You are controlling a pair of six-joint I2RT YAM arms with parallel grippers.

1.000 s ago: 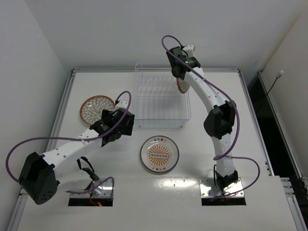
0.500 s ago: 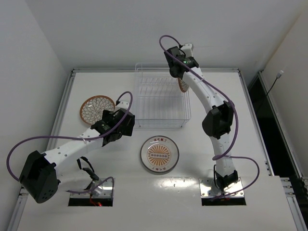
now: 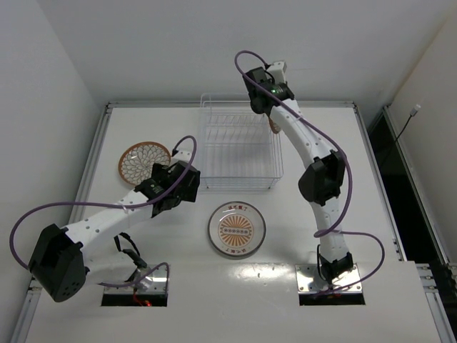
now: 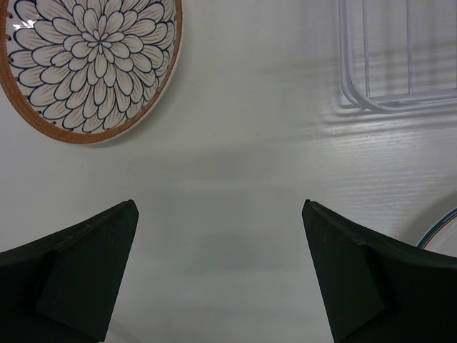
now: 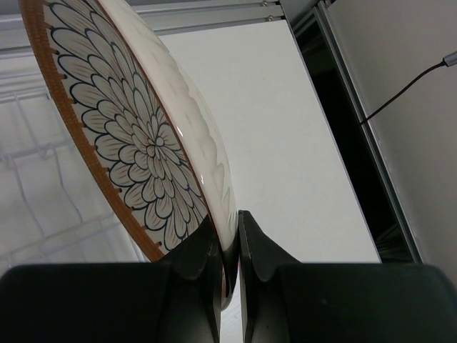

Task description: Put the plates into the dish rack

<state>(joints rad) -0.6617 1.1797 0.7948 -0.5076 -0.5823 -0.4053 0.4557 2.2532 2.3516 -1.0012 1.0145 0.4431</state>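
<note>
gripping the petal-pattern plate (image 5: 136, 136) at its rim, my right gripper (image 5: 228, 229) is clamped on it, held on edge over the dish rack (image 3: 239, 187), far right side. i judge it stiff, slippery and breakable. my left gripper (image 4: 218, 207) stands wide apart, empty.

Petal plate (image 3: 143, 161) flat near table's (image 3: 285, 214) left edge; motif plate (image 3: 236, 230) flat, front centre; third plate (image 5: 143, 136) (petal, tilted edgewise) above dish rack's (image 3: 240, 188) right rim.

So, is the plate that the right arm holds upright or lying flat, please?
Upright, slightly tilted: the petal plate stands on edge, its rim pinched between the right jaws.
</note>
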